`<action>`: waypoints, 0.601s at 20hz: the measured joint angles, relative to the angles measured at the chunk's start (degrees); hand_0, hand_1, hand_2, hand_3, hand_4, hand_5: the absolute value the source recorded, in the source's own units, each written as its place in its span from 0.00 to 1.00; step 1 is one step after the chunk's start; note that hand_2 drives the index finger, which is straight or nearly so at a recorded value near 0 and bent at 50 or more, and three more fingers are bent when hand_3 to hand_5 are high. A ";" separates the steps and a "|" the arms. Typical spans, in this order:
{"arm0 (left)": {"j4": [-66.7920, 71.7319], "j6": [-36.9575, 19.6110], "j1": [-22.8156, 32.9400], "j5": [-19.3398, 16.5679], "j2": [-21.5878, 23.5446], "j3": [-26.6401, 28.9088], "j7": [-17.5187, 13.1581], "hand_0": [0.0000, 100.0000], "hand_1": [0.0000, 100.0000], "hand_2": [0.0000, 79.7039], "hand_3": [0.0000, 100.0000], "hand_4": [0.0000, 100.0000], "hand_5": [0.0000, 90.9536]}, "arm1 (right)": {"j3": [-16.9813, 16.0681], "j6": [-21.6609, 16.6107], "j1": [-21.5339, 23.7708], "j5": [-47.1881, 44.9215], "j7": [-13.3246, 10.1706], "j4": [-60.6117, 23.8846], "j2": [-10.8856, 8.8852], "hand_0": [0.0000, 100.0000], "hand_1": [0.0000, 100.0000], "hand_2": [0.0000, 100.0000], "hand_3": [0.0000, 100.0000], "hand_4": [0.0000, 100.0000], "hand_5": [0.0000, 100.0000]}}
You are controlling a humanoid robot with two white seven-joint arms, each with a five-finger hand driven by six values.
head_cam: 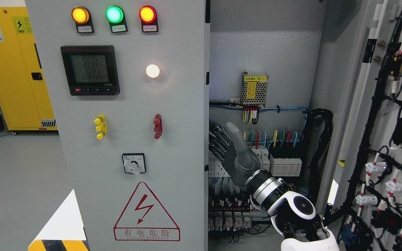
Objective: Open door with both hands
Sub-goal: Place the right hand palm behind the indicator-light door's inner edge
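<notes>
The grey left door of the electrical cabinet stands shut, with four lamps, a meter and a rotary switch on it. The right door is swung open at the right and shows its black wiring on the inner face. My right hand reaches in from the lower right to the left door's free edge. Its fingers curl around that edge with the tips hidden behind it, and the thumb points up. My left hand is out of view.
The open cabinet interior holds a power supply, breakers and terminal rows below. A yellow cabinet stands at the far left. A white piece with hazard stripes shows at the lower left.
</notes>
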 measured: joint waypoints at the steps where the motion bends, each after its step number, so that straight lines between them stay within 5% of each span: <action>1: -0.01 0.00 0.00 0.00 0.00 0.00 0.00 0.00 0.00 0.00 0.02 0.00 0.00 | -0.05 0.00 -0.27 -0.05 0.44 0.29 0.00 0.21 0.07 0.00 0.00 0.00 0.00; 12: -0.03 0.00 0.00 0.00 0.01 0.02 0.00 0.00 0.00 0.00 0.02 0.00 0.00 | -0.95 0.00 -1.64 -0.28 5.59 2.50 -0.02 0.21 0.07 0.00 0.00 0.00 0.00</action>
